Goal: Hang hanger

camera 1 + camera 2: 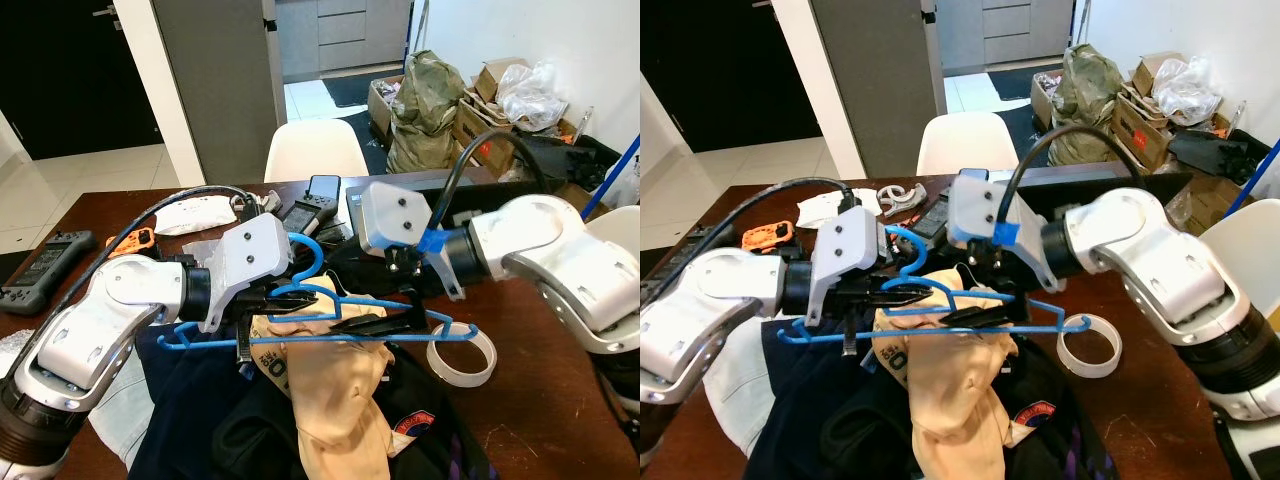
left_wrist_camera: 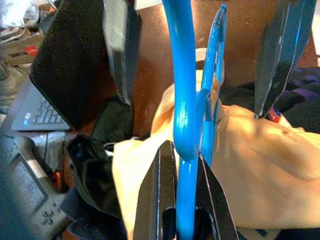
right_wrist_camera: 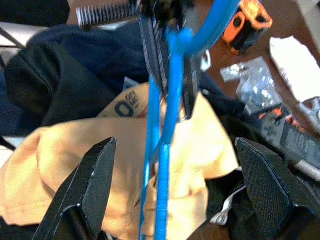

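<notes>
Left wrist view: blue hanger (image 2: 183, 100) pinched between left fingers (image 2: 157, 200).

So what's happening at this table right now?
The robot holds a blue hanger above a heap of clothes on the brown table. Its left claw is clamped on the hanger's neck, and a pale yellow garment lies beneath it. The right claw is spread open on either side of the hanger, not gripping it.
</notes>
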Motion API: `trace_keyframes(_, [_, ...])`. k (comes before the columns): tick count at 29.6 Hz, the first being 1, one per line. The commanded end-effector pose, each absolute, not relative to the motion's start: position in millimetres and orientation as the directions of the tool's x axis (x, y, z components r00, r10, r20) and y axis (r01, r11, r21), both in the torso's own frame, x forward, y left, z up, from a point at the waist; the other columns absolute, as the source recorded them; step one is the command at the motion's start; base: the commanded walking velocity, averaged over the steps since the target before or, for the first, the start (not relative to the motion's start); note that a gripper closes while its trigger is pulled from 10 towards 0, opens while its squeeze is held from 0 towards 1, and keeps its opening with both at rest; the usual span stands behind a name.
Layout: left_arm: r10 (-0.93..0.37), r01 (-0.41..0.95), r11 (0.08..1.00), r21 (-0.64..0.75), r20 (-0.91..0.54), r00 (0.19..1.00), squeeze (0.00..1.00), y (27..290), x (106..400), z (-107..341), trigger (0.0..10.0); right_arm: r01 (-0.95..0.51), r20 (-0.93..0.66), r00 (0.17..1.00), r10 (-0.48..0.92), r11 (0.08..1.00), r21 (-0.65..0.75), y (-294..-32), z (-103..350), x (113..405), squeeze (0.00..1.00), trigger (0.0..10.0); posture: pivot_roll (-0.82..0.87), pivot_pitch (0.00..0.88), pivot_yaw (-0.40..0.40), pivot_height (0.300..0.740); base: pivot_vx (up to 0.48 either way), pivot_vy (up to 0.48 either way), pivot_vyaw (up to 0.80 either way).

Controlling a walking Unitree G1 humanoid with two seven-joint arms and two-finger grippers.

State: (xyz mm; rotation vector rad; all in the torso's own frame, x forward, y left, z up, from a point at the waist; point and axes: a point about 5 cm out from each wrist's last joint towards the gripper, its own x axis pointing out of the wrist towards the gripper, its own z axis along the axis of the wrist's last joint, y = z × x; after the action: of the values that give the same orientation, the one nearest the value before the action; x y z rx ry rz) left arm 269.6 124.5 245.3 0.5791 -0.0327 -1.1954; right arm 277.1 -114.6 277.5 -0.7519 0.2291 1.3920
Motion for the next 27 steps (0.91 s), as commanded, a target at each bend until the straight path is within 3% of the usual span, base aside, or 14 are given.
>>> trace_keyframes(1, [-0.877,0.863,0.241,0.444,-0.281,0.39,0.0,124,271,244,10.0,-0.942,-0.579,0.194,0.792,-0.015,-0.337,-114,276,276,0.0,8.6,-0.05,0.0,0.096,0.74,0.0,0.0,0.0])
trace_keyframes(2, [-0.877,0.861,0.243,0.446,-0.278,0.392,0.0,124,272,245,10.0,-0.942,-0.586,0.201,0.785,-0.009,-0.336,-114,275,277,0.0,0.0,-0.06,0.0,0.098,0.74,0.0,0.0,0.0])
trace_keyframes(16, [-0.887,0.851,0.23,0.473,-0.259,0.383,0.0,116,273,247,10.0,-0.943,-0.598,0.227,0.769,0.021,-0.332,-114,272,281,0.0,0.0,-0.06,0.0,0.096,0.74,0.0,0.0,0.0])
trace_keyframes(26, [-0.888,0.842,0.222,0.492,-0.255,0.383,0.0,113,273,246,10.0,-0.948,-0.576,0.197,0.794,0.005,-0.317,-111,274,280,0.0,0.0,-0.06,0.0,0.097,0.74,0.0,0.0,0.0])
trace_keyframes(27, [-0.887,0.84,0.224,0.494,-0.253,0.385,0.0,114,273,246,10.0,-0.946,-0.558,0.182,0.81,-0.011,-0.324,-109,276,279,0.0,10.0,-0.05,0.0,0.095,0.74,0.0,0.0,0.0])
